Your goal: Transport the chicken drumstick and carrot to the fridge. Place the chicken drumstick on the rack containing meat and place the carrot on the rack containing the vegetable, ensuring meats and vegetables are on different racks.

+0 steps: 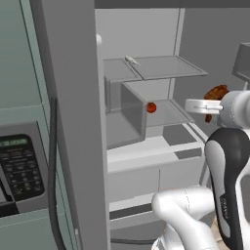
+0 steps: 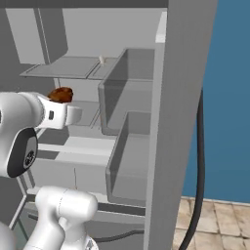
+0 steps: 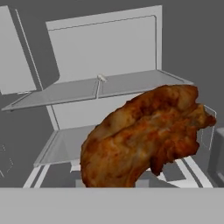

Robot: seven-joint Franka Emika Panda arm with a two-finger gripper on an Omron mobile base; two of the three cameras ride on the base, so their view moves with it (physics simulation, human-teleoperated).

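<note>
The fridge (image 1: 146, 146) stands open and the arm has brought the chicken drumstick (image 3: 144, 135) up in front of its shelves. The claw (image 1: 211, 105) is closed on the drumstick, which rides at the tip of the hand, level with the fridge's middle shelf (image 1: 163, 113) and not yet over it; in the right base view the drumstick (image 2: 60, 94) sits just past the white wrist, before the same shelf. So the first carry looks nearly finished, but the drumstick is not set down on any rack yet. The carrot is not to be made out in these views, so its fetching and placing appear to be wholly left to do.

As to what the fridge holds: on the upper shelf (image 1: 166, 67) lies a small pale thing (image 1: 131, 60), too small to name; it may be the meat that marks the rack, though that is a guess. On the middle shelf, beside the clear bin (image 1: 126, 112), sits a small round red thing (image 1: 151, 107), likely a tomato or similar vegetable. If so, the drumstick belongs on the upper shelf, above where it hangs now, and the carrot on the middle one. The door bins (image 2: 127, 146) look bare.
</note>
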